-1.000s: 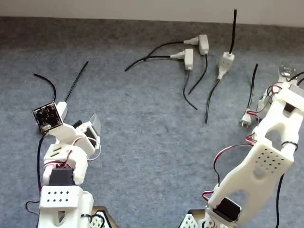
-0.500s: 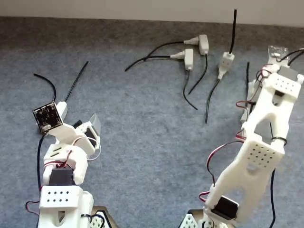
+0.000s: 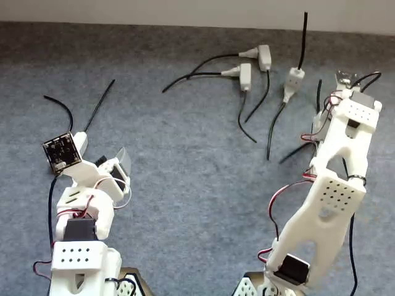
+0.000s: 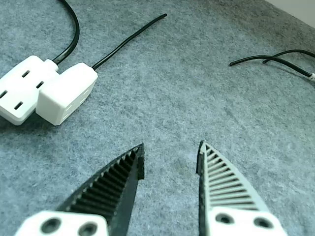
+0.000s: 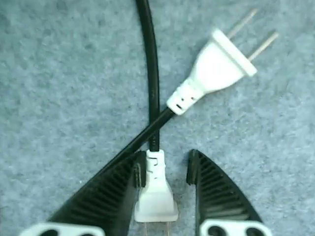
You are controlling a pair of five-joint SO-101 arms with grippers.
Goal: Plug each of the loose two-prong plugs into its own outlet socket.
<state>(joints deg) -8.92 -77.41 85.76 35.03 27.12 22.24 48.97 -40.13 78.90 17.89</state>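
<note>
Right wrist view: right gripper (image 5: 166,155) stood part open astride a white plug (image 5: 155,196), not clamped; left gripper (image 4: 171,145) was open, empty

A robotics lab or hobby test bench: two white printed arms (image 3: 333,203) with exposed red wiring (image 3: 279,206) stand at the near edge of a grey felt-topped table (image 3: 185,185). Short cut-off cords (image 3: 191,75) lie scattered, and a plain pale wall (image 3: 185,9) runs along the far edge.

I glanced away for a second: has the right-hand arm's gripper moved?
Yes. In the high view the right gripper swung left, closer to the white socket.
</note>
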